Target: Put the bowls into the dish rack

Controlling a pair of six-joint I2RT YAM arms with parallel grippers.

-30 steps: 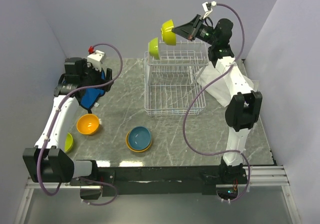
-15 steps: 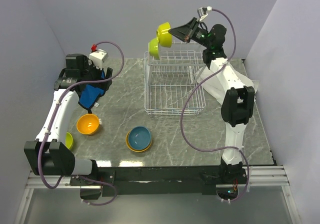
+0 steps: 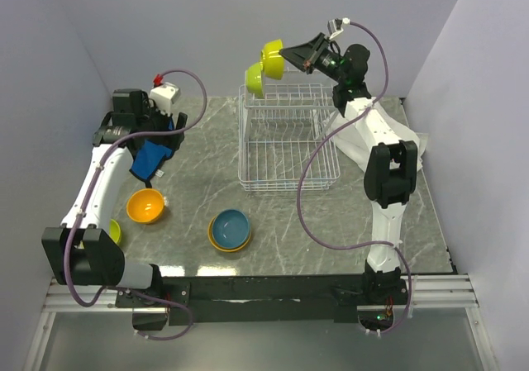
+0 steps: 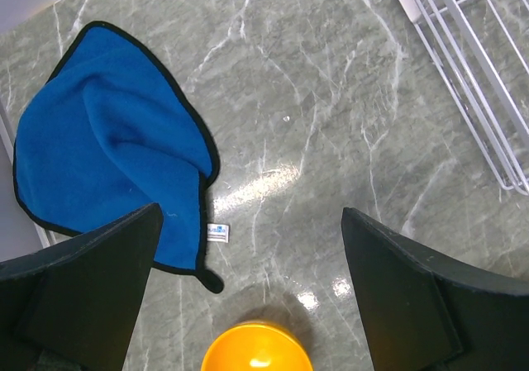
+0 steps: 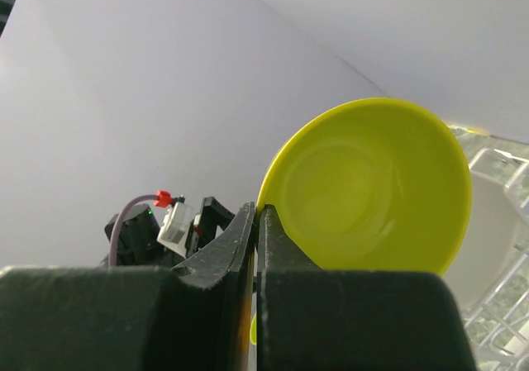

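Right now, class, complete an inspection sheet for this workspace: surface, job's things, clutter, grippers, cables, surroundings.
Surface: grey marbled table, glossy.
Job's things: white dish rack holds one lime bowl on edge at its far left corner; second lime bowl held in the air beside it; orange bowl, light blue bowl and third lime bowl on the table.
Clutter: blue cloth, lying near the orange bowl.
Grippers: left gripper, jaws open and empty; right gripper, jaws shut on the second lime bowl's rim.
Cables: purple cable looping from each arm.
Surroundings: plain pale walls; white sheet right of the rack, dark table edge with metal rails at the front.
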